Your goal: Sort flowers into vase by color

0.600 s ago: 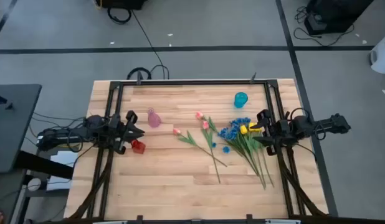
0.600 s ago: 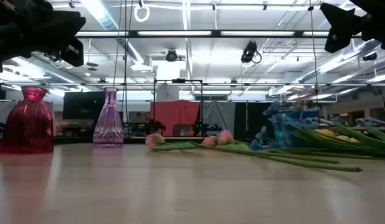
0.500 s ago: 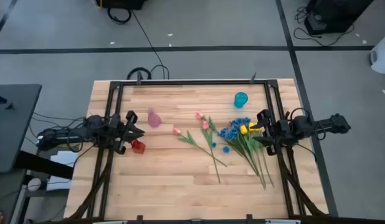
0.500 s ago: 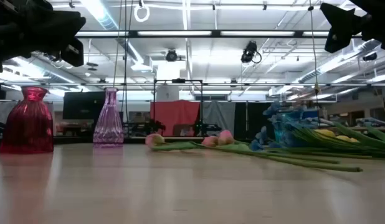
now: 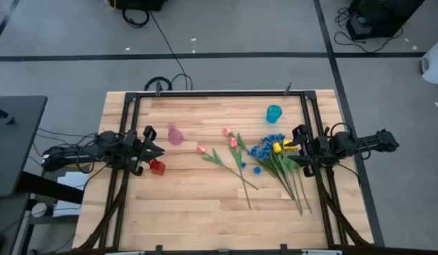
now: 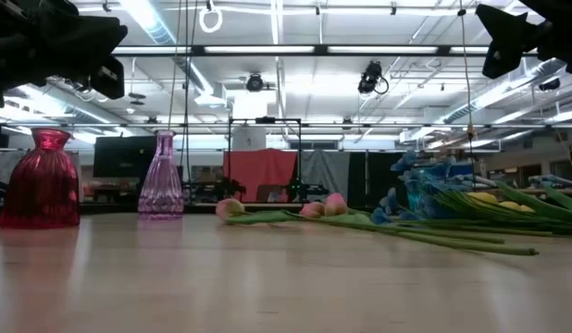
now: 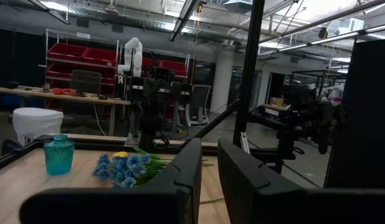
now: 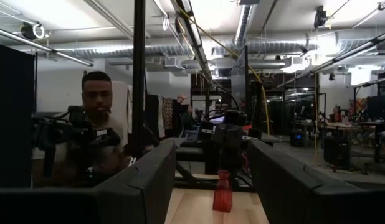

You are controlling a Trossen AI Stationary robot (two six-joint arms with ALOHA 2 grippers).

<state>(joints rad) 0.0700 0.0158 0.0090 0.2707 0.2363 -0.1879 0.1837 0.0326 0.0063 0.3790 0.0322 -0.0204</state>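
- As seen in the high view, the flowers (image 5: 265, 157) are laid flat on the counter (image 5: 191, 205), heads toward its far edge, stems trailing nearward; light, pliant stems are judged best pinched mid-length. The left gripper (image 5: 152, 149) is slightly open and empty; the right gripper (image 5: 295, 147) is open beside the yellow tulips (image 5: 281, 146).
- Low view: pink tulips (image 6: 314, 209) lie level, apart from the red vase (image 6: 42, 180) and pink vase (image 6: 162, 178).
- Left wrist view: blue sprays (image 7: 123, 167) are seen beside the teal vase (image 7: 58, 154).
- Right wrist view: parted fingers (image 8: 149, 180) frame the red vase.

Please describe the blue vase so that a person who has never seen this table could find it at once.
Start at the wooden table and go to its far edge on the right arm's side. There the small blue vase stands upright and alone, just beyond the heap of blue flowers and yellow tulips. It is the only turquoise vase; the red vase and the pink vase stand on the left arm's side.
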